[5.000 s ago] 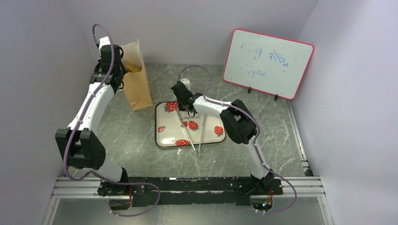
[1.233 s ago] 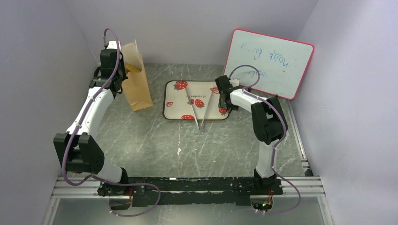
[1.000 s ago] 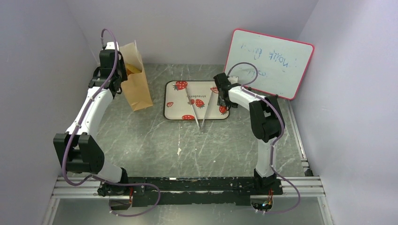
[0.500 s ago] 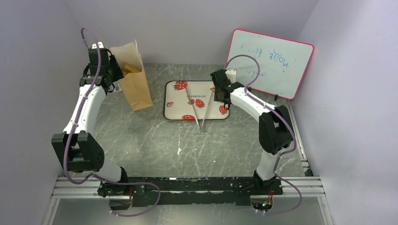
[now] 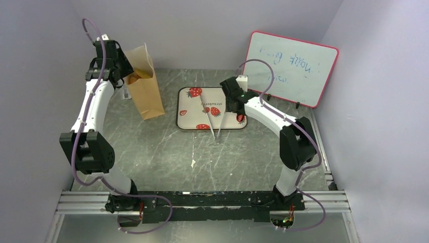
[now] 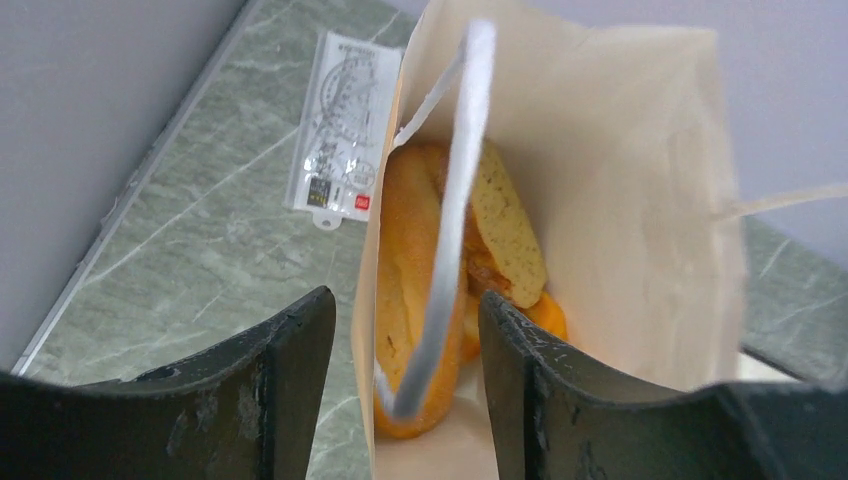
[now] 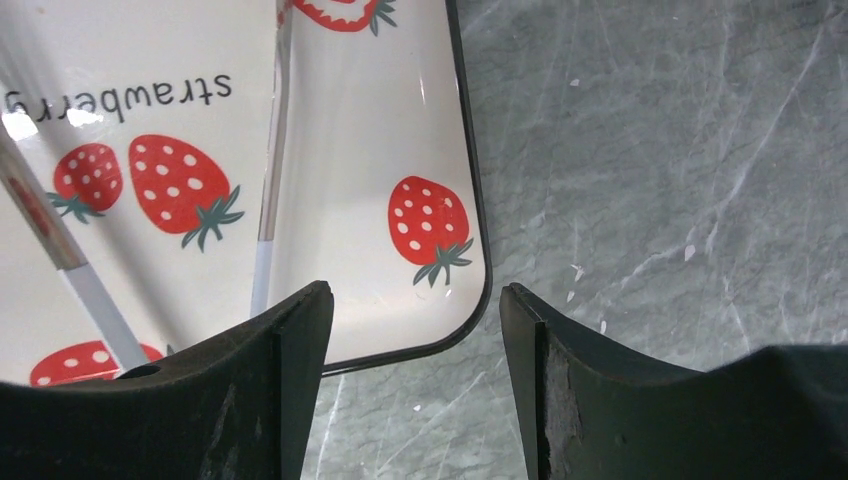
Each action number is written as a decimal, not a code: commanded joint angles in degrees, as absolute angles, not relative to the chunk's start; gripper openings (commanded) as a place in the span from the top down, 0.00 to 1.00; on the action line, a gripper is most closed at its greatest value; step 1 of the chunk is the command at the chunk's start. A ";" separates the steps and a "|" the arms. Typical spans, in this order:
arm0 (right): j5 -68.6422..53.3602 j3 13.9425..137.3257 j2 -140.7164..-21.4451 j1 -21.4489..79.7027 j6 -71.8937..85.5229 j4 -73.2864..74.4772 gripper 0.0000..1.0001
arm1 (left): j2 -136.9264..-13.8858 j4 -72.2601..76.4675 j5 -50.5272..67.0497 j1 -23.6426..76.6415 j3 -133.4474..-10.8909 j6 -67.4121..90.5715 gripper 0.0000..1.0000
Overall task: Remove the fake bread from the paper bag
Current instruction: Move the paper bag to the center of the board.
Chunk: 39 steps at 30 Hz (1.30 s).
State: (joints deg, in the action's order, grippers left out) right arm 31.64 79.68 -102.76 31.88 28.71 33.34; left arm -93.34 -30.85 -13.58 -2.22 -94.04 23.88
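Screening fake bread [image 6: 408, 262]: paper bag [image 6: 620, 200] wall, blurred handle [image 6: 456, 215].

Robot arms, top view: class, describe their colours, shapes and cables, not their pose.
The left arm and right arm have glossy white tubular links joined by chunky black joint housings. A thin mauve cable loops along each, down to the black base rail. The left pincer and right pincer each have two broad matte-black fingers.

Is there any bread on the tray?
No, only the tongs lie on the tray; the bread sits inside the bag.
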 commanded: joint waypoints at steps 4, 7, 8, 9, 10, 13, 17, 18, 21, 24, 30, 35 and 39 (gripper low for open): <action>32.80 78.64 -99.76 34.66 28.55 34.29 0.37 | -96.30 -31.85 -14.49 -2.70 -93.65 21.63 0.56; 33.02 78.08 -100.08 36.68 28.65 33.95 0.37 | -96.40 -29.52 -14.35 -2.81 -92.79 19.18 0.87; 33.30 78.05 -100.29 37.40 28.77 33.95 0.37 | -96.49 -29.00 -14.28 -2.81 -92.68 18.51 0.92; 33.46 78.05 -100.43 38.38 28.82 33.90 0.37 | -96.38 -28.28 -14.06 -2.81 -92.44 17.88 0.93; 33.48 78.09 -100.72 39.00 28.79 33.81 0.37 | -96.15 -27.64 -14.05 -2.81 -92.14 17.36 0.93; 33.96 78.56 -101.60 40.18 28.75 34.08 0.37 | -94.77 -26.52 -13.85 -2.79 -91.49 15.96 0.93; 33.88 78.37 -102.17 40.23 28.66 33.76 0.36 | -92.21 -25.34 -14.73 -2.27 -89.91 13.46 0.93; 33.65 78.21 -102.18 40.24 28.59 33.64 0.36 | -91.63 -24.88 -14.84 -2.14 -89.40 12.57 0.93; 32.54 77.60 -102.58 40.24 28.65 33.20 0.36 | -90.45 -23.86 -15.59 -0.85 -88.24 9.13 0.93; 31.94 76.81 -103.48 40.21 28.74 32.66 0.35 | -90.26 -23.36 -16.94 1.69 -87.97 4.14 0.93; 31.62 76.76 -104.53 40.17 28.27 32.20 0.34 | -90.21 -23.56 -16.53 4.13 -87.84 0.15 0.93; 31.66 77.16 -104.76 40.25 27.43 32.03 0.34 | -92.40 -27.45 -18.95 4.13 -90.70 2.76 0.93; 31.51 77.43 -105.09 40.23 26.86 31.59 0.33 | -93.84 -32.39 -21.34 4.04 -93.87 6.81 0.73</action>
State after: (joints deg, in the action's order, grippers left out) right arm 31.31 77.01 -104.31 40.29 27.79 32.77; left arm -92.73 -27.46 -18.06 3.95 -90.04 3.29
